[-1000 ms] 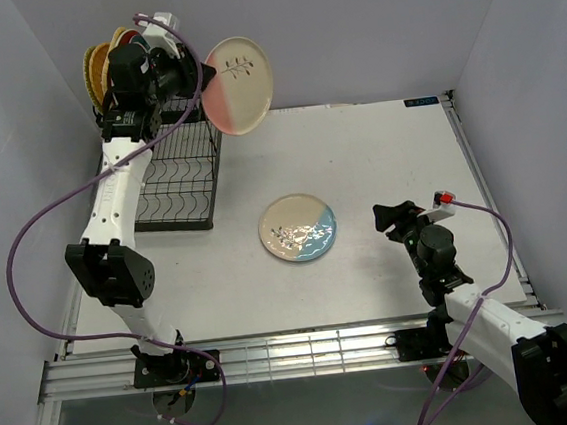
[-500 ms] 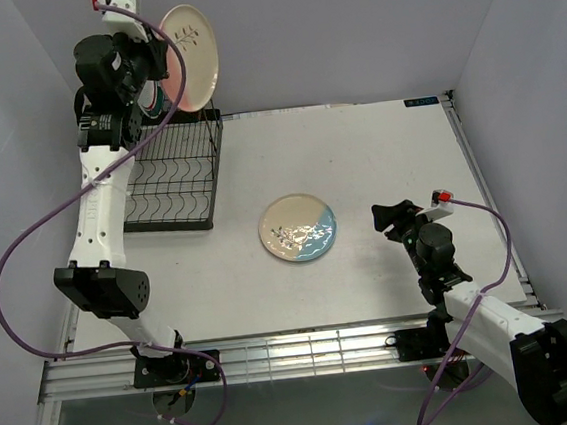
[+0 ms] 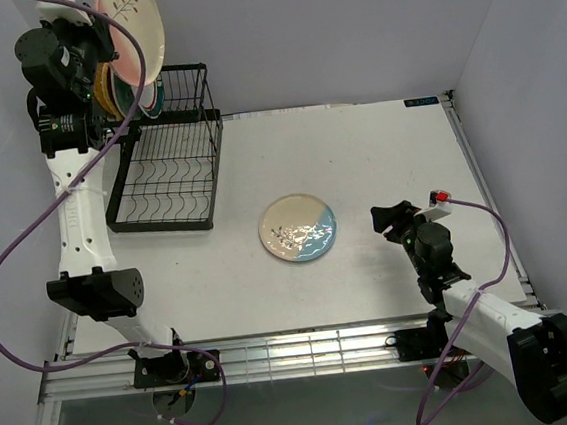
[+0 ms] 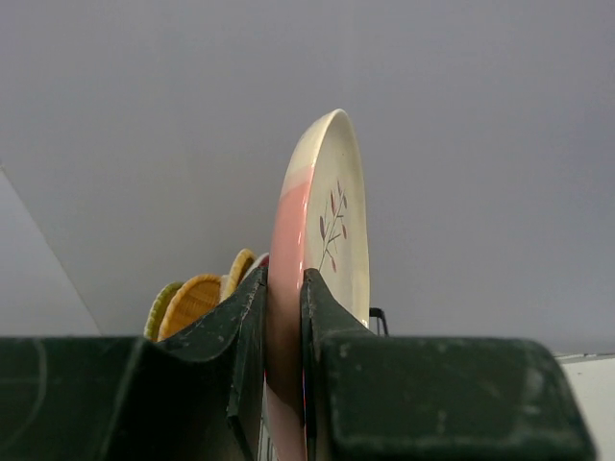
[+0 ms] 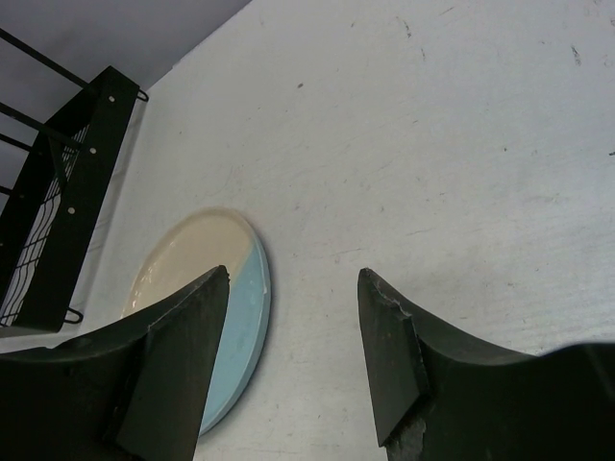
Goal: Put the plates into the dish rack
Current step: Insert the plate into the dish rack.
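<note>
Pink-and-white plate point(image 4: 322, 240) with a leaf sprig, held on edge and roughly upright, high in the air over the rear left end of the dish rack point(image 3: 164, 174). Left pincer point(image 4: 285, 298) clamped on its lower rim, one finger each side. No contact between plate and rack visible.

Directly below and behind it, yellow-orange woven plates point(image 4: 192, 303) stand on edge in the rack's rear left. Another plate edge shows beside them, colour unclear. They fill that corner under the held plate. The rack's wavy slot wires nearer the front are bare. The left arm and its purple cable point(image 3: 16, 248) run along the rack's left side.

Cream-and-blue plate point(image 3: 298, 228) lies flat mid-desk, right of the rack and apart from it. Right pincer point(image 5: 293, 288) is low over the white desk point(image 3: 387, 142), fingers apart, holding nothing. It is right of that flat plate, not touching it.
</note>
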